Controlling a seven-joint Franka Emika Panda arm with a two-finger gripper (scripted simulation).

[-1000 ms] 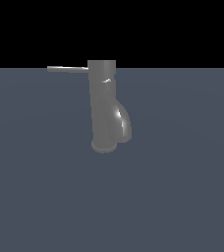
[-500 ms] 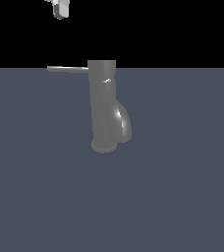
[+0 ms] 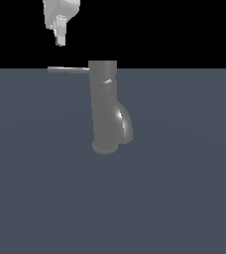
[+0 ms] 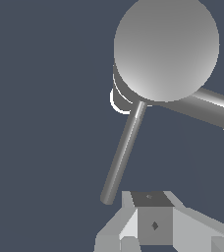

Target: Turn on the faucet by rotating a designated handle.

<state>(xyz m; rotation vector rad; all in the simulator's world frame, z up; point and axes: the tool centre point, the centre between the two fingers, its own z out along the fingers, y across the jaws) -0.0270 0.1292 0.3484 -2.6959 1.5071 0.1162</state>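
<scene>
One gripper (image 3: 60, 38), mine, hangs above the handle's (image 3: 68, 70) free end, far from the faucet (image 3: 105, 106), for leverage; whether my jaws are apart, I cannot tell.

Floor (image 3: 184, 198): flat slate-blue surface, plain and unmarked, filling the lower part of the exterior view.
Backdrop (image 3: 174, 30): solid black above the floor's straight far edge.

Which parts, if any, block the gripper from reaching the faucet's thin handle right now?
Probably none: the gripper hangs above the outer end of the handle, with only open space between them and the faucet body off to the side.
</scene>
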